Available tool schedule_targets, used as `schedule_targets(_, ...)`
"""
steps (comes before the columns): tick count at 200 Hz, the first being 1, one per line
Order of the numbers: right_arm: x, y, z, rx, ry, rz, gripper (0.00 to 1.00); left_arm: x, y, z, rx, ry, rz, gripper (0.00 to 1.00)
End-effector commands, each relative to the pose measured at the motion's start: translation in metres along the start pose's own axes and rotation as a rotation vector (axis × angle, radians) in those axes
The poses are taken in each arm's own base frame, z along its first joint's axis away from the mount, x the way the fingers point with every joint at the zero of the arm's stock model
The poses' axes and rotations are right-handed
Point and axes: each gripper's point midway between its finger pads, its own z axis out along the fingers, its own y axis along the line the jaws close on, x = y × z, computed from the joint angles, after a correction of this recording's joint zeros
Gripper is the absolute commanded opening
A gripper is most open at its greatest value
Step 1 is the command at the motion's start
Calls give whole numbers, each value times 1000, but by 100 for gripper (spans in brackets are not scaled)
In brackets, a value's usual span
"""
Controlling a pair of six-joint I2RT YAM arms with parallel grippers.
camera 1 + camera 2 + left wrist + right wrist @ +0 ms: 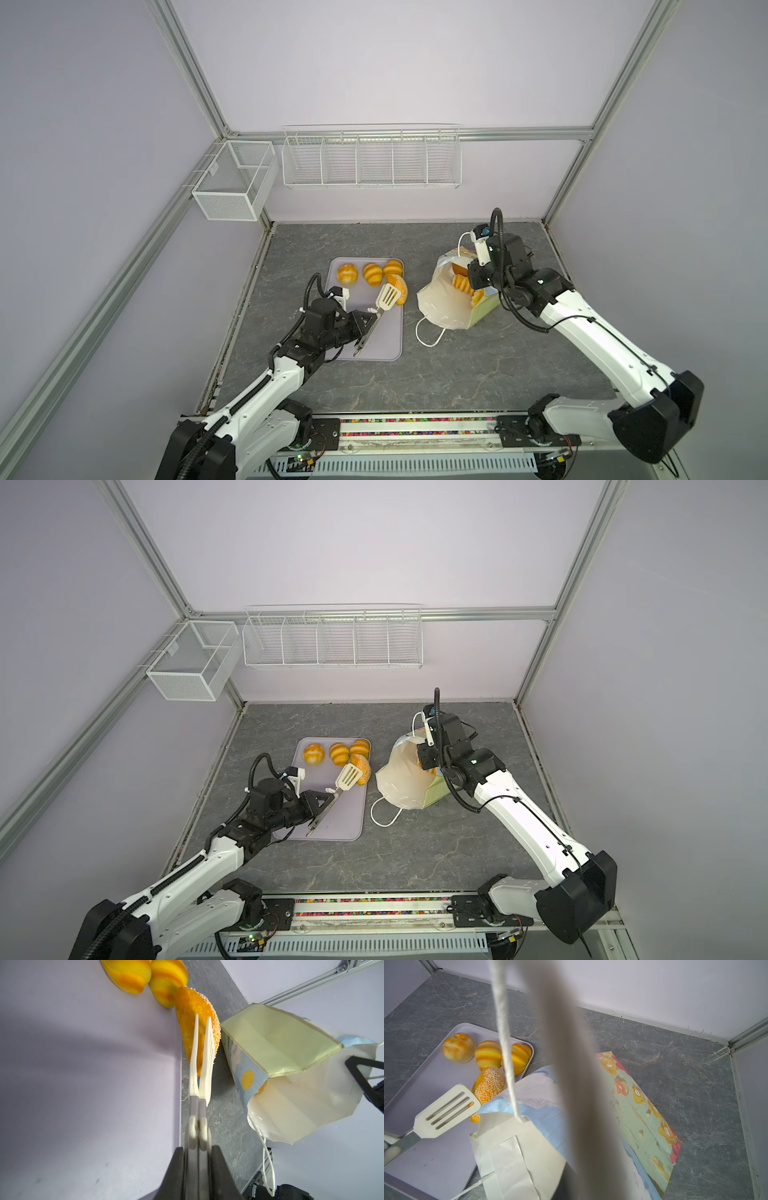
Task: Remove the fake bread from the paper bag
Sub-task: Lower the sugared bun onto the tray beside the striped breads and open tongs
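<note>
Beside the tray (pixel 374 345), the right claw (pixel 476 282) pinches the rim of the paper bag (pixel 440 303); over the tray, the left claw (pixel 370 320) squeezes tongs (pixel 386 297) near four bread rolls (pixel 347 274).

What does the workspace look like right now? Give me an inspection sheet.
Surface: grey marbled tabletop, pale lilac rectangular tray on it.
Job's things: four glossy toy breads on the tray; more inside the tilted flower-printed paper bag.
Clutter: nothing seen.
Hands: left hand shut on white slotted tongs; right hand shut on the bag's rim.
Cables: black corrugated hoses loop over both arms.
Surroundings: two white wire baskets on the walls.
</note>
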Motion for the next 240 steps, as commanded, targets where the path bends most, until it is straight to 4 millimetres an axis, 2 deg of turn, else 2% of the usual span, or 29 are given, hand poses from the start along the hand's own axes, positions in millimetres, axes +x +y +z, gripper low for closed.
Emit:
schedule_targets(1, 9, -2, 2, 10, 26, 4, 6, -6, -17, 1, 104, 6, 9, 0)
schedule_targets(56, 9, -3, 2, 16, 28, -1, 7, -6, 5, 9, 46, 21, -49, 0)
schedule_targets(103, 9, -3, 3, 16, 28, -3, 6, -3, 32, 9, -38, 37, -117, 0)
schedule_targets(144, 10, -4, 4, 20, 31, -5, 7, -4, 44, 7, -97, 36, -128, 0)
schedule_targets(199, 10, -5, 2, 27, 29, -9, 7, -10, 45, -3, -163, 26, -98, 22)
schedule_targets(240, 9, -6, 1, 31, 26, -12, 7, -13, 46, -12, -205, 16, -81, 31)
